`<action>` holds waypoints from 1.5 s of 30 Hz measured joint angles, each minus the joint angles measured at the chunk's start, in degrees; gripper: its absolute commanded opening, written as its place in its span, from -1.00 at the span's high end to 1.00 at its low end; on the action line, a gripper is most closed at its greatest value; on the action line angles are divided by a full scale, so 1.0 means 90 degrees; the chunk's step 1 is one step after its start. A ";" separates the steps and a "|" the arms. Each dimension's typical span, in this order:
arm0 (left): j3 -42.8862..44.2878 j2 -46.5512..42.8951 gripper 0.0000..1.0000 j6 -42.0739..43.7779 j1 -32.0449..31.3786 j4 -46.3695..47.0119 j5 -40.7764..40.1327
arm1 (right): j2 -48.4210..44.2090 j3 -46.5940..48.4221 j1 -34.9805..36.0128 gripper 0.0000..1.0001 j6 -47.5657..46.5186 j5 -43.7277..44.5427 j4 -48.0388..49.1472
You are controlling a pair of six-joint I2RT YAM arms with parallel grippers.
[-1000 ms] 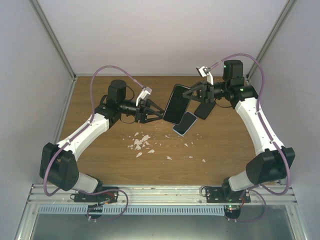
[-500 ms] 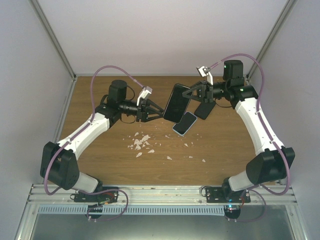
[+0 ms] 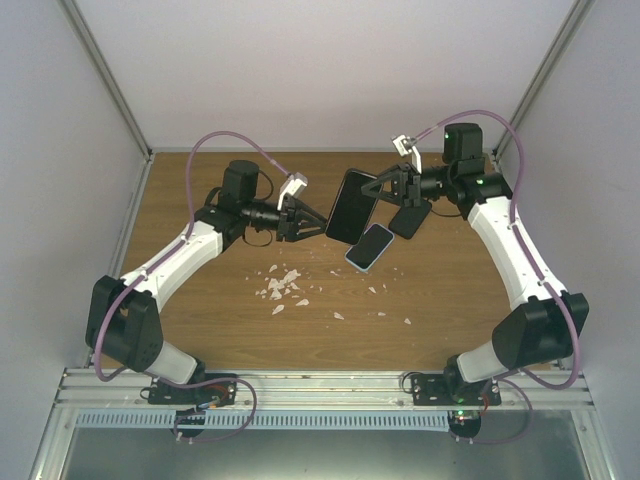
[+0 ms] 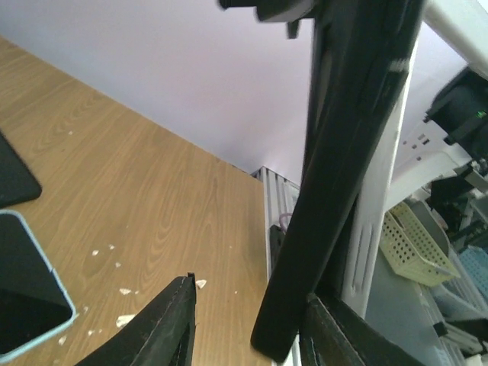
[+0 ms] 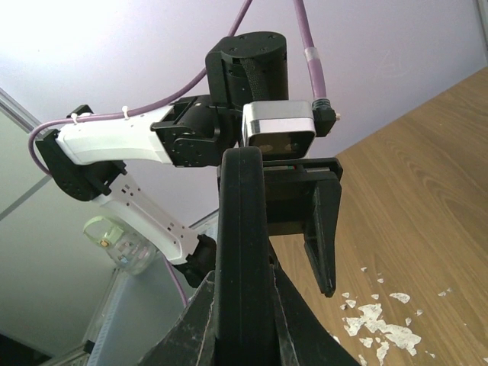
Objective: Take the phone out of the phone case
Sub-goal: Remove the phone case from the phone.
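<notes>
- Across the middle of the overhead view, the brown wood-grain table (image 3: 450, 290) carries the loose items. No writing shows on it.
- At 2 o'clock of the raised device, the right gripper (image 3: 384, 190) pinches the edge of the black rectangular cased phone (image 3: 352, 207). This probably anchors it in the air, tilted and clear of the wood.
- From 8 o'clock, the left gripper (image 3: 318, 226) straddles the phone's lower edge with its fingers spread. One touches and the other stands off, likely lining up to peel the case.
- The phone hangs toward 12 o'clock of the table, seemingly not yet parted from its case. No brand is legible.
- At its 5 o'clock lies a dark slab with a pale-blue rim (image 3: 370, 246), either a phone or a case.
- At 3 o'clock lies a black flat slab (image 3: 408, 218).
- White crumbs (image 3: 282, 287) are scattered at 7 o'clock.
</notes>
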 measured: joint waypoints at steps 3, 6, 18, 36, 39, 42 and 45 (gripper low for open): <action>0.0141 0.0056 0.31 -0.0175 -0.0131 0.0131 0.0155 | 0.0000 -0.0041 0.0090 0.99 0.0022 -0.0124 0.0010; 0.0160 0.0068 0.35 -0.0493 -0.0168 0.0379 0.0415 | 0.0002 -0.0046 0.0136 0.99 0.0063 -0.0267 0.0063; 0.0151 0.0206 0.67 -0.1632 -0.0325 0.1258 0.0969 | 0.0410 -0.0041 0.0136 0.99 0.0335 -0.0940 0.0107; -0.0716 0.0223 1.00 -0.3847 0.0012 0.3293 0.0653 | 0.1392 0.0612 0.0073 0.01 0.0418 -0.0746 -0.0117; -0.0860 0.0223 1.00 -0.4114 0.0134 0.3366 0.0563 | 0.1447 0.0816 -0.0097 -0.28 0.0345 -0.0483 -0.0134; -0.0971 0.0223 1.00 -0.4337 0.0274 0.3349 0.0454 | 0.1455 0.1044 -0.0277 -0.42 0.0087 -0.0070 -0.0233; -0.1066 0.0226 1.00 -0.4600 0.0398 0.3342 0.0301 | 0.1433 0.1336 -0.0367 -0.45 -0.0364 0.0622 -0.0362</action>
